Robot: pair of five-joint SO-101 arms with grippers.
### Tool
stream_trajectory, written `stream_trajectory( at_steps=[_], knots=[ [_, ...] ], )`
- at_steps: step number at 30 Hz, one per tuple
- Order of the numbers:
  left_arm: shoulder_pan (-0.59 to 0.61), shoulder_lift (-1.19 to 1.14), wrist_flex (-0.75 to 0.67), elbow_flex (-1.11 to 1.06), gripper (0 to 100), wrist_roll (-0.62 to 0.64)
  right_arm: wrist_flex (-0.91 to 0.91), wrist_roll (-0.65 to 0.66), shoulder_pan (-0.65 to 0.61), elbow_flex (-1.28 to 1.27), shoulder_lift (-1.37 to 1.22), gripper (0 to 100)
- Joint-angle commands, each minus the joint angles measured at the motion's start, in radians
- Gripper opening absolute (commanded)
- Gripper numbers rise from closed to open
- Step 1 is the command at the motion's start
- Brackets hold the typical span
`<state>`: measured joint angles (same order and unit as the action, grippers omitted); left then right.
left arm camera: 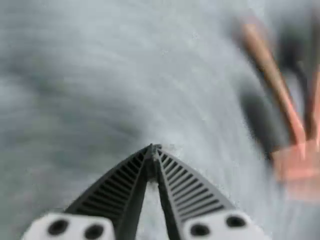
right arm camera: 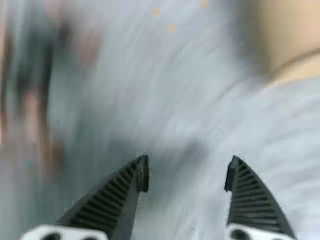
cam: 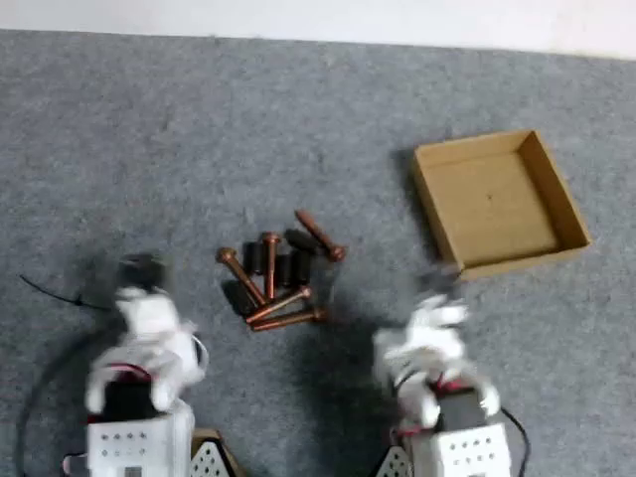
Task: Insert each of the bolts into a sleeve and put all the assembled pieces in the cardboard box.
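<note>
Left gripper (left arm camera: 152,148) hangs with fingers together, holding nothing. Bolts (cam: 281,301) and dark sleeves (cam: 282,266) sit heaped mid-table (none joined, I think). Right gripper (right arm camera: 187,172) has fingers spread, probably ready to grab; cardboard box (cam: 497,204) sits empty far right for finished pieces.

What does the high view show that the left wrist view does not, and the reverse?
The high view adds the empty cardboard box and the right arm. The left wrist view adds a close look at the left gripper, its tips closed together. Both show copper bolts lying on the grey carpet.
</note>
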<state>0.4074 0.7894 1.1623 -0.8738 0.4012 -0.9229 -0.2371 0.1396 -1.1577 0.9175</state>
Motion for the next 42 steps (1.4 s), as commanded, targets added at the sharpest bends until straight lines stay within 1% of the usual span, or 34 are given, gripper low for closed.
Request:
stream_trajectory(
  at_steps=[1,13,19,23,24,25,27,29,31,34,37,39,40,42],
  knots=[
    [0.012,-0.073,-0.014,0.076,1,0.011,-0.044,-0.009,0.015,0.067,-0.041,23.8],
    [0.016,-0.073,-0.014,0.074,1,0.011,-0.050,-0.009,0.015,0.067,-0.041,23.8],
    [0.097,-0.073,-0.014,0.073,1,0.014,-0.050,-0.009,0.015,0.065,-0.041,23.8],
    [0.148,-0.068,-0.021,-0.015,1,0.009,-0.050,-0.009,0.015,0.065,-0.041,23.8],
    [0.154,-0.068,-0.023,-0.030,1,-0.005,-0.050,-0.009,0.015,0.065,-0.041,23.8],
    [0.153,-0.068,-0.034,-0.035,1,-0.049,-0.050,-0.009,0.015,0.065,-0.041,23.8],
    [0.153,-0.070,-0.040,-0.039,1,-0.178,-0.050,-0.008,0.015,0.065,-0.041,23.8],
    [0.151,-0.073,-0.040,-0.039,1,-0.265,-0.048,-0.008,0.013,0.065,-0.041,23.9],
    [0.128,-0.073,-0.043,-0.053,1,-0.261,-0.047,-0.008,0.010,0.064,-0.041,24.1],
    [0.054,-0.068,-0.058,-0.081,1,-0.244,0.013,-0.005,0.008,0.058,-0.045,24.1],
    [-0.005,-0.068,-0.104,-0.113,1,-0.244,0.059,-0.002,0.012,0.019,-0.041,24.1],
    [-0.024,-0.067,-0.133,-0.130,1,-0.245,0.062,-0.002,0.010,0.007,-0.039,24.1],
    [-0.027,-0.067,-0.135,-0.127,1,-0.255,0.061,-0.002,0.010,0.005,-0.039,24.1],
    [-0.025,-0.058,-0.086,-0.101,1,-0.353,0.056,0.000,0.010,0.004,-0.039,24.1]
  ],
)
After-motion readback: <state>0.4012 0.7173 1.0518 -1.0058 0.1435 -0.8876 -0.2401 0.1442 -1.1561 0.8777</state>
